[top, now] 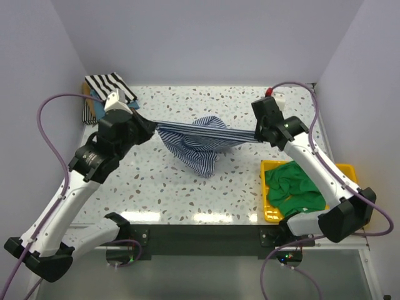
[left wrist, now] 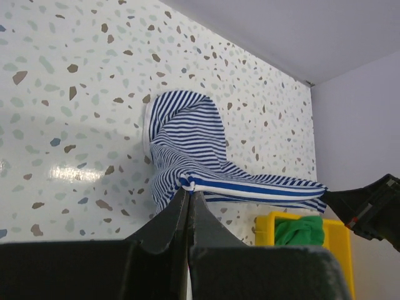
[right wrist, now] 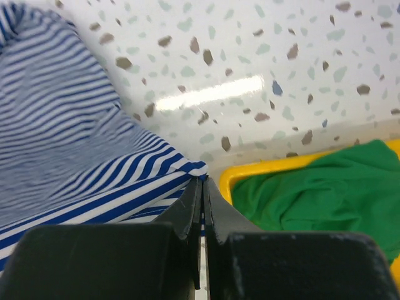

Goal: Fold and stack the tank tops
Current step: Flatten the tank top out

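Blue-striped tank top (top: 200, 147), top cam: you had it strung betw. both arms over mid table (top: 187, 194). Top edge was pulled into a taut band and the rest sagged in a bunch below. Couldn't tell if the low end touched the tabletop.
Left gripper (top: 152, 127), top cam: sat at the band's left end, pinched tight on the striped cloth.
Right gripper (top: 257, 134), top cam: sat at the band's right end, clamped on the same cloth.
Green tank top (top: 297, 187), top cam: lay crumpled in the yellow tray (top: 347, 169), near-right of table, beside your right arm.
Black-and-white striped top (top: 109, 84), top cam: lay folded at the far-left corner, on top of other cloth, well apart from the held piece.
Left wrist cam: your fingers (left wrist: 169, 219) were together w/ no gap, a knot of striped hem nipped at the tips. The band ran right toward the dark right gripper at frame edge. Tray + green cloth showed below the band.
Right wrist cam: fingers (right wrist: 187, 206) were tight together on a corner of the striped hem. The cloth spread off to the left, blurred up close. Tray rim + green cloth were just right of the tips.
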Robot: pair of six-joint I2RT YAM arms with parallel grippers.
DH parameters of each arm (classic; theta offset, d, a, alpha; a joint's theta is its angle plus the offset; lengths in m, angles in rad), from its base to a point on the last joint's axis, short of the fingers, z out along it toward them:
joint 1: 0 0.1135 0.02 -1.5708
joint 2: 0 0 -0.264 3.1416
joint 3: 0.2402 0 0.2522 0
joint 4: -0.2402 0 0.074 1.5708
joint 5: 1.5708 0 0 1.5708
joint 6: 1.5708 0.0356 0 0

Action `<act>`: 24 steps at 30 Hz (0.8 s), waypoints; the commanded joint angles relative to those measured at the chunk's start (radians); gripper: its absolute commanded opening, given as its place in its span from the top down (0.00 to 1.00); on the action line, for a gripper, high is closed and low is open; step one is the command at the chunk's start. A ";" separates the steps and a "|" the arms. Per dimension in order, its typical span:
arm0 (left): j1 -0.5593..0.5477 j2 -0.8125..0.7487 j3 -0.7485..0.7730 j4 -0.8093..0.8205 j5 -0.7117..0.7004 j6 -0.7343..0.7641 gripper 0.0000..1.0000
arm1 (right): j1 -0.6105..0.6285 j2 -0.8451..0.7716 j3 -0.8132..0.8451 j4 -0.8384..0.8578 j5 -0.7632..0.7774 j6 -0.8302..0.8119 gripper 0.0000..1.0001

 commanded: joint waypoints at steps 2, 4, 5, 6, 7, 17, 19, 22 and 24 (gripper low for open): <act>0.131 0.037 0.028 0.218 0.023 -0.049 1.00 | -0.026 0.140 0.258 0.032 -0.031 -0.070 1.00; 0.261 0.086 0.026 0.397 0.136 -0.068 1.00 | -0.029 0.199 0.439 0.088 -0.069 -0.108 1.00; 0.306 0.109 0.035 0.446 0.166 -0.089 1.00 | -0.035 0.275 0.584 0.123 -0.082 -0.121 1.00; 0.348 0.132 0.043 0.586 0.204 -0.110 1.00 | -0.039 0.312 0.663 0.143 -0.099 -0.156 1.00; 0.411 0.190 0.078 0.657 0.268 -0.121 1.00 | -0.041 0.361 0.745 0.162 -0.125 -0.173 1.00; 0.602 0.528 0.539 0.945 0.557 -0.204 1.00 | -0.076 0.514 1.252 0.453 -0.180 -0.294 1.00; 0.633 0.505 0.505 0.950 0.569 -0.184 1.00 | -0.084 0.482 1.216 0.431 -0.191 -0.282 1.00; 0.666 0.453 0.366 0.988 0.612 -0.192 1.00 | -0.086 0.421 1.093 0.342 -0.203 -0.253 1.00; 0.679 0.406 0.272 0.983 0.631 -0.196 1.00 | -0.086 0.356 0.884 0.320 -0.223 -0.221 1.00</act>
